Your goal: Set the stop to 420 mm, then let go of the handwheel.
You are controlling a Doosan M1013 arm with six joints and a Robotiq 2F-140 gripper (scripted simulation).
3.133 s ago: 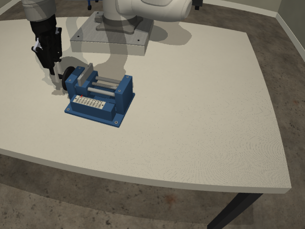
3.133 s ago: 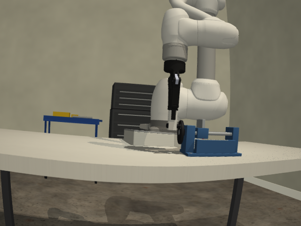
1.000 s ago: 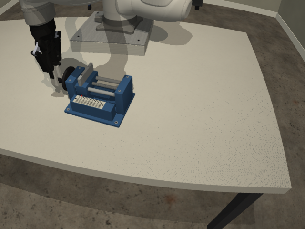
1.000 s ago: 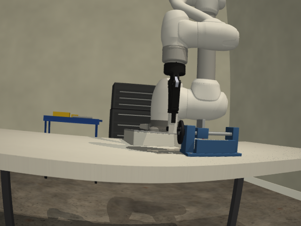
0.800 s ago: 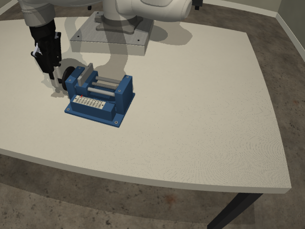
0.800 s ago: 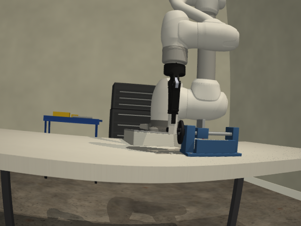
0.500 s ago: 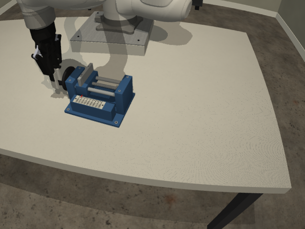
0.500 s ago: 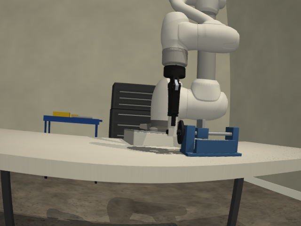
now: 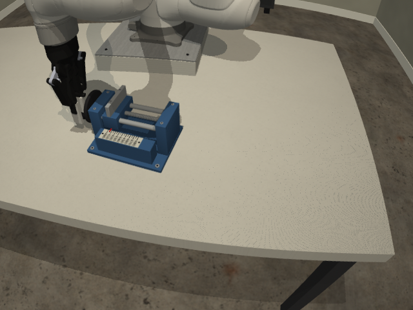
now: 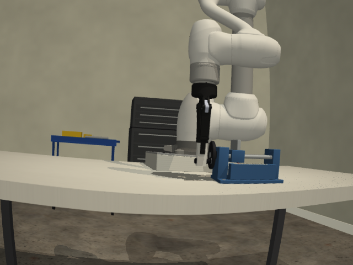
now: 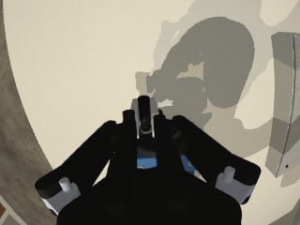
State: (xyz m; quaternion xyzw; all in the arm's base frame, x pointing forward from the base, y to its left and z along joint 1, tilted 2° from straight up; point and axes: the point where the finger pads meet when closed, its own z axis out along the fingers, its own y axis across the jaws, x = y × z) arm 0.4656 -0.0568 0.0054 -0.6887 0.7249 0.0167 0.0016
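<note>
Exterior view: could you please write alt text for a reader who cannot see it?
The end effector of a white arm is shut on the crank handle of a black handwheel on a blue vise. Behind the table stand dark drawers and a blue bench.

White six-joint arm [image 9: 203, 13] [image 10: 242, 49], black two-finger hand [image 9: 76, 115] [image 10: 201, 162] [image 11: 143, 107].
Smooth rounded white housings, thin seam lines; grey wrist collar [image 9: 57, 31] [image 10: 204, 72], dark grey lobed foot flange [image 9: 156, 37]; hand: matte black body and linkages, light silver-grey knuckle pieces with round pin ends [image 11: 229, 174], pale fingertip pads [image 9: 80, 115] [image 10: 199, 159]; markings and cables too small to tell.
</note>
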